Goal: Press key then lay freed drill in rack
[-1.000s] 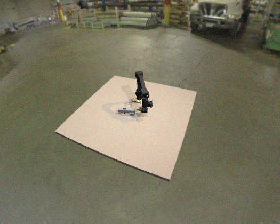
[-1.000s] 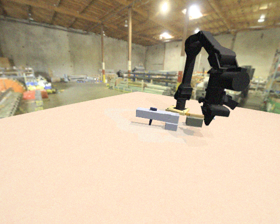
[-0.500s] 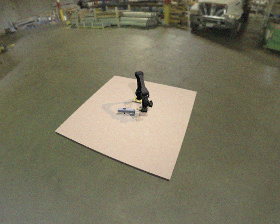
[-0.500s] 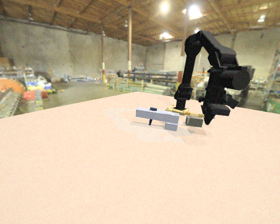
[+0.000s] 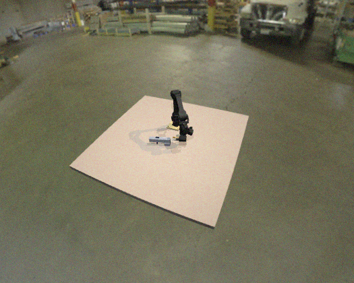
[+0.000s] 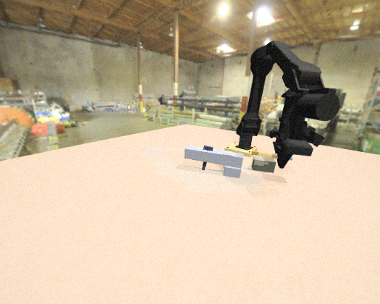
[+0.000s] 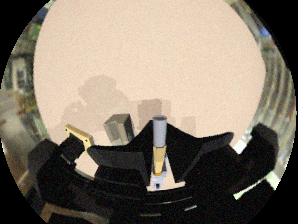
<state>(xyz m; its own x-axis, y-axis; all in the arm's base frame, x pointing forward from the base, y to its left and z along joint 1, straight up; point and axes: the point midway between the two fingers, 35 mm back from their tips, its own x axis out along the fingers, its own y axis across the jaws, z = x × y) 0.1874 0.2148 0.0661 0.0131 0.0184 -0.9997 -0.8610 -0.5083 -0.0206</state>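
Observation:
My gripper (image 5: 182, 138) (image 6: 282, 159) (image 7: 159, 136) is shut on the drill, low over the board. The drill shows a grey cylinder (image 7: 160, 131) between the fingertips and a tapered gold part (image 6: 265, 154) (image 7: 159, 159) pointing toward the blue-grey housing (image 5: 163, 141) (image 6: 215, 157). A small gap shows between them. The dark key (image 5: 157, 137) (image 6: 208, 148) stands through the housing, its lower end poking out beneath. A grey-green block (image 6: 263, 166) (image 7: 120, 128), possibly the rack, sits beside and below the drill.
The arm's yellow base plate (image 5: 172, 126) (image 6: 233, 148) (image 7: 79, 136) is behind the housing and block. All stand on a square pinkish board (image 5: 156, 178) (image 6: 150, 235) (image 7: 150, 60). The arm's shadow falls around the housing.

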